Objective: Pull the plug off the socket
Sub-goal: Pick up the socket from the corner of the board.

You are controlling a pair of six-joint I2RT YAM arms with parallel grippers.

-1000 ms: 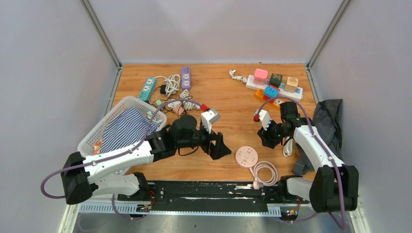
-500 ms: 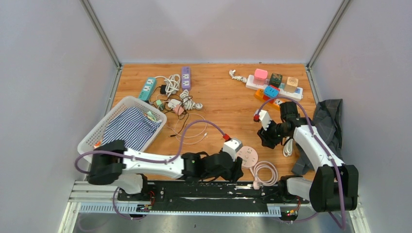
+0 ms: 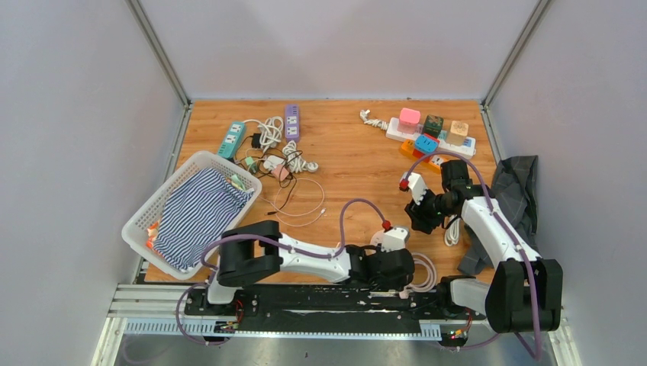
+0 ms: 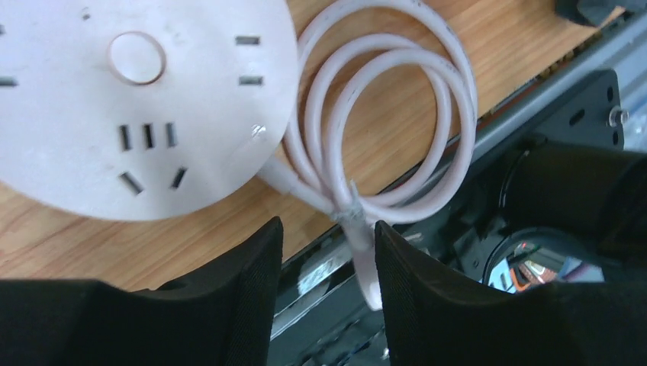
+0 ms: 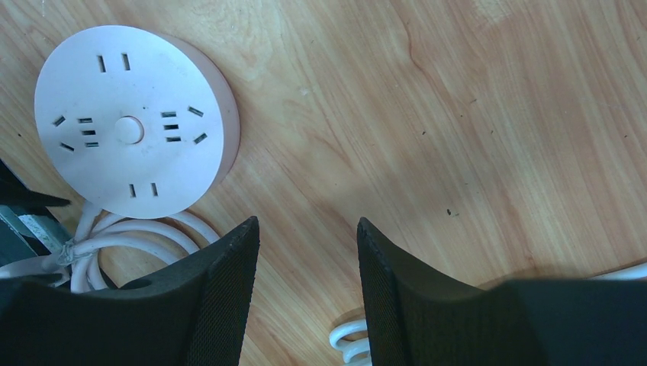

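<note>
A round pink socket (image 4: 137, 99) lies near the table's front edge with nothing plugged into its holes. Its white cord (image 4: 381, 114) is coiled beside it. The plug end of that cord (image 4: 366, 267) hangs over the edge rail, inside the gap of my left gripper (image 4: 326, 225). That gripper's jaws stand apart and do not pinch it. From above, my left gripper (image 3: 393, 273) covers most of the socket. My right gripper (image 5: 307, 221) is open over bare wood, right of the socket (image 5: 130, 122). At the back right, a white power strip (image 3: 431, 137) carries several coloured plugs.
A white basket (image 3: 200, 155) with striped cloth sits at the left. A teal strip (image 3: 230, 139), a purple strip (image 3: 291, 120) and tangled cables (image 3: 278, 164) lie at the back left. Dark cloth (image 3: 515, 183) lies by the right arm. A metal rail (image 3: 305, 297) borders the front edge.
My left arm has swung from the table's middle to the right and down to the front edge, over the round socket. Its jaws have narrowed. The right arm has not moved.
</note>
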